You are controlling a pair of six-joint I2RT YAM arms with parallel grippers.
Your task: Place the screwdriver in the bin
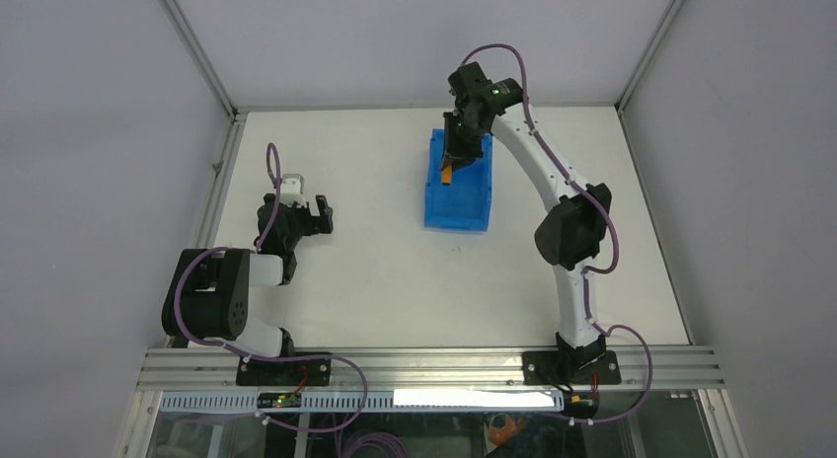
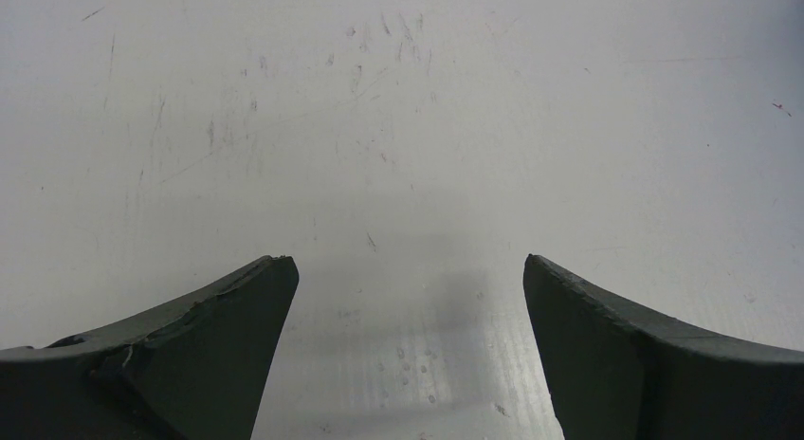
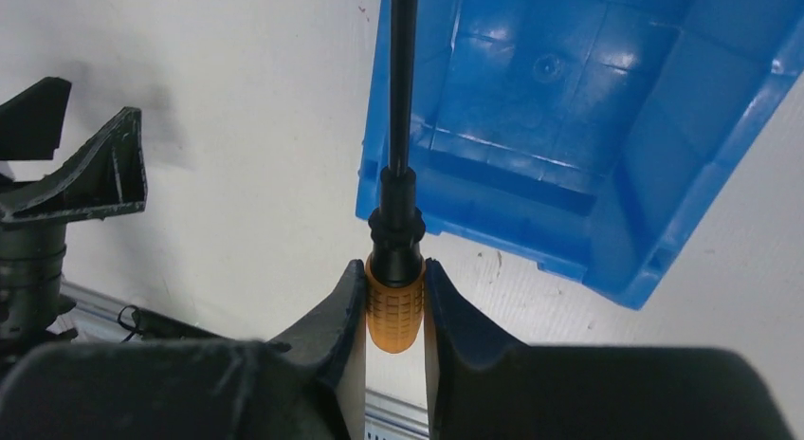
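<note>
The blue bin (image 1: pixel 459 196) stands at the back middle of the white table and fills the upper right of the right wrist view (image 3: pixel 569 127). My right gripper (image 1: pixel 462 147) hangs above the bin's far end, shut on the screwdriver (image 1: pixel 448 171). In the right wrist view both fingers clamp the knurled orange handle (image 3: pixel 394 307). The thin black shaft (image 3: pixel 402 80) points away along the bin's left wall. My left gripper (image 1: pixel 314 213) is open and empty over bare table at the left; its wrist view shows only two spread fingers (image 2: pixel 218 336).
Metal frame posts and grey walls enclose the table. An aluminium rail (image 1: pixel 424 364) runs along the near edge by the arm bases. The left arm (image 3: pixel 57 203) shows at the left of the right wrist view.
</note>
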